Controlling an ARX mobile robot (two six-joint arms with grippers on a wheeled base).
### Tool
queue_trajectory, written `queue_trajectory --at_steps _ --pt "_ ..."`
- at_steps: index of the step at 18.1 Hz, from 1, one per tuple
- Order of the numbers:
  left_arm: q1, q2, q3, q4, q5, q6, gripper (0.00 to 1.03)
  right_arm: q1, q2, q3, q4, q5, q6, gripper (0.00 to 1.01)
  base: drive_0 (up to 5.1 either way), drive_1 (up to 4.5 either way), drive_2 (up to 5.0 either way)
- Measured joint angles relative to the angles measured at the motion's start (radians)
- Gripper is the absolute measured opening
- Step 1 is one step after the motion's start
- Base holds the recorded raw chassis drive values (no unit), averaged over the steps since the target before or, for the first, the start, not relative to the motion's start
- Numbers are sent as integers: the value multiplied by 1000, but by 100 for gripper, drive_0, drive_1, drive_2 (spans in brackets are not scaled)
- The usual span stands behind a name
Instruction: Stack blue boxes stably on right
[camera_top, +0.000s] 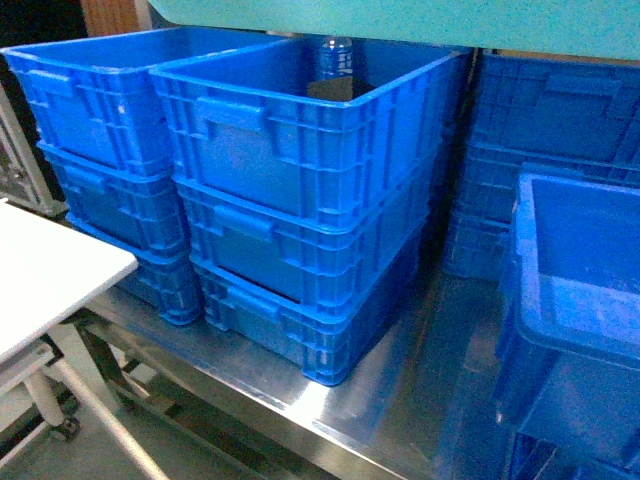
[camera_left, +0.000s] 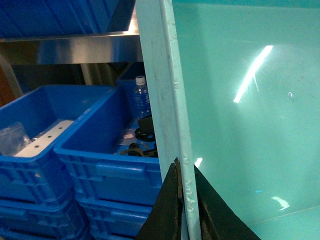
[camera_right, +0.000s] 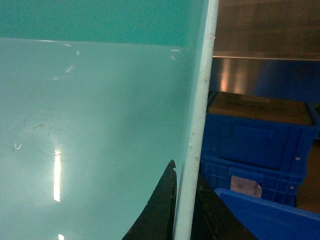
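Aloft, turquoise tub (camera_top: 400, 20), left gripper (camera_left: 184, 210) clamping one rim, right gripper (camera_right: 184, 210) clamping the opposite rim

Light: I see even indoor brightness, strong blue cast.
Glare: streaks on the turquoise tub (camera_left: 250, 100), sheen on the steel table (camera_top: 330, 410).
Focus: head view soft throughout.

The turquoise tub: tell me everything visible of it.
The turquoise tub is smooth, glossy light blue-green plastic with a thin pale rim and scuffed, scratched inner walls that catch lamp glare. Nothing shows inside it. Both arms hold it up: the left gripper pinches one rim, the right gripper the opposite rim, a finger on each side of the wall. In the head view its underside spans the top edge, above the crates.
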Motion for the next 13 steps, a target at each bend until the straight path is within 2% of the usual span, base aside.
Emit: queue_trajectory --at_steps 13 --pt "2 0 0 0 1 0 2 0 0 0 -3 0 0 7 -148 -282 -15"
